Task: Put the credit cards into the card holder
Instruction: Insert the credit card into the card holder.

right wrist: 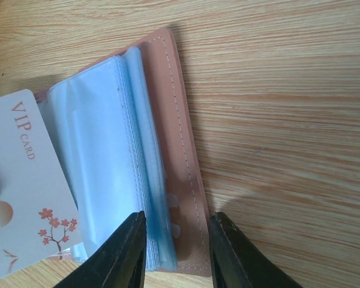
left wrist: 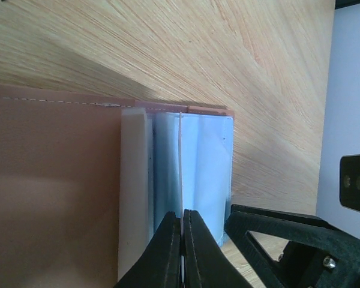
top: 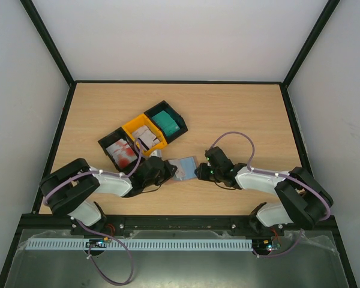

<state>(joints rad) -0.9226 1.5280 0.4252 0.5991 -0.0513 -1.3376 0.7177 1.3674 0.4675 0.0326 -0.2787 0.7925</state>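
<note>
Card holder (top: pixel 183 167) lies open midway along the counter's near edge. Left gripper (left wrist: pixel 182 227) pinches a credit card (right wrist: pixel 24 198); I read "VIP CARD". Right gripper (right wrist: pixel 177 243) straddles the cover edge, jaws narrow; clamped or not, I cannot tell.

"VIP CARD" on card (right wrist: pixel 24 180) (pale)
</note>
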